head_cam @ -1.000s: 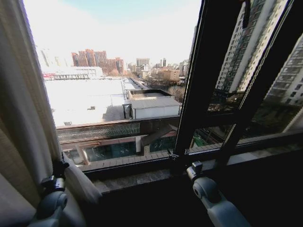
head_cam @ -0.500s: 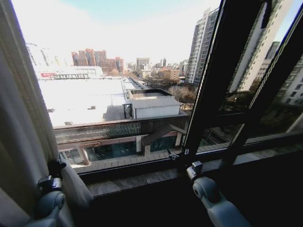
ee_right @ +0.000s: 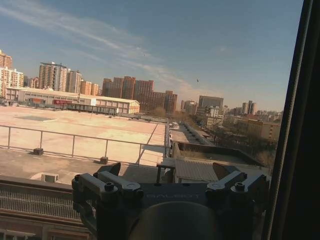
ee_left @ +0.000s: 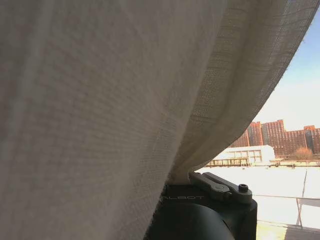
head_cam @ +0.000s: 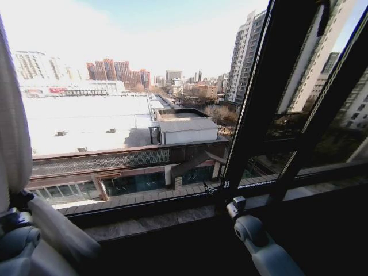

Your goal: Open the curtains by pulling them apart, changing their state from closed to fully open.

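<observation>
A wide window (head_cam: 144, 115) looks out over a pale flat rooftop and a far skyline, its dark frame (head_cam: 253, 115) rising right of centre above a stone sill (head_cam: 155, 221). Nearest in the head view, low at the left edge, the left gripper (head_cam: 20, 201) sits against the curtains (head_cam: 12, 132), now a gathered white column hanging along that edge with its long axis vertical. The left wrist view shows the sheer weave (ee_left: 100, 100) draped over the left gripper (ee_left: 220, 182) (the cloth seems caught at it, though whether the fingers are closed on the fabric I cannot tell). The fabric thus lies directly at and above the left arm, which is by far the nearer one; any further pull would, I judge, run outward to the robot's left. Lower right of centre, the right gripper (head_cam: 237, 206) hovers by the sill near the frame's foot, well apart from any cloth; the right wrist view shows the right gripper (ee_right: 170, 187) with fingers spread and nothing between them.
</observation>
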Available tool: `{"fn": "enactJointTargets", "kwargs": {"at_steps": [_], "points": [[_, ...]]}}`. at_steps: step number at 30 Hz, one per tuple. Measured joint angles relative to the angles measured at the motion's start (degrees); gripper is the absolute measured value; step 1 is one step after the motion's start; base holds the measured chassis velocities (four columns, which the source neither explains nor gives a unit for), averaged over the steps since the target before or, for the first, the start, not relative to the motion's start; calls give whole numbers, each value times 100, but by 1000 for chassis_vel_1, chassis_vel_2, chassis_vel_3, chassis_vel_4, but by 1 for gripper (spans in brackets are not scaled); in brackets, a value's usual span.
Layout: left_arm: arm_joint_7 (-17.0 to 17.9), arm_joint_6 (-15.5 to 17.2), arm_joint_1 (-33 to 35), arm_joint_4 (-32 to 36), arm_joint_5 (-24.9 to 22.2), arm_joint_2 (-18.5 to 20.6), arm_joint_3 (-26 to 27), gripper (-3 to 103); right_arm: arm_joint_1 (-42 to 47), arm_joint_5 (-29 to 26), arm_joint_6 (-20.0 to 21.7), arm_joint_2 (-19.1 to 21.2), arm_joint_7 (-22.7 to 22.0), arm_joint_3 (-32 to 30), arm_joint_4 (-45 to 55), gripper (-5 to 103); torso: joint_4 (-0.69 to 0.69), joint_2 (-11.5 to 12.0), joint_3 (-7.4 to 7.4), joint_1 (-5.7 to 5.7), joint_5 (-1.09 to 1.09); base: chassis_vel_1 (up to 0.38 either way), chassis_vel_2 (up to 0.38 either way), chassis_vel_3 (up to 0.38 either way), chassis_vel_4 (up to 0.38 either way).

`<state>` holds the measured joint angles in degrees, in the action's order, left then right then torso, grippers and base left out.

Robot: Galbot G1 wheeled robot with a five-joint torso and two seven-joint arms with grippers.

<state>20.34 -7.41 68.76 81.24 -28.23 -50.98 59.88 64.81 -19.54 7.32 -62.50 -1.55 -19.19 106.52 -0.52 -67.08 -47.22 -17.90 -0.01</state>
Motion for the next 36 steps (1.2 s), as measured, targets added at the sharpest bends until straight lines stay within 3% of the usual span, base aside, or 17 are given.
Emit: {"fn": "enactJointTargets", "kwargs": {"at_steps": [8, 14, 36], "points": [[66, 190, -14, -1106, -478, 604, 1005, 0, 0, 0, 0, 0, 0, 0, 0, 100, 2, 0, 1, 1, 0, 0, 0, 0, 0], [78, 155, 235, -1657, -358, 873, 1436, 0, 0, 0, 0, 0, 0, 0, 0, 100, 0, 0, 1, 0, -2, 0, 0, 0, 0], [297, 258, 223, -1297, -10, 434, 1147, 0, 0, 0, 0, 0, 0, 0, 0, 100, 2, 0, 1, 0, 1, 0, 0, 0, 0]]}}
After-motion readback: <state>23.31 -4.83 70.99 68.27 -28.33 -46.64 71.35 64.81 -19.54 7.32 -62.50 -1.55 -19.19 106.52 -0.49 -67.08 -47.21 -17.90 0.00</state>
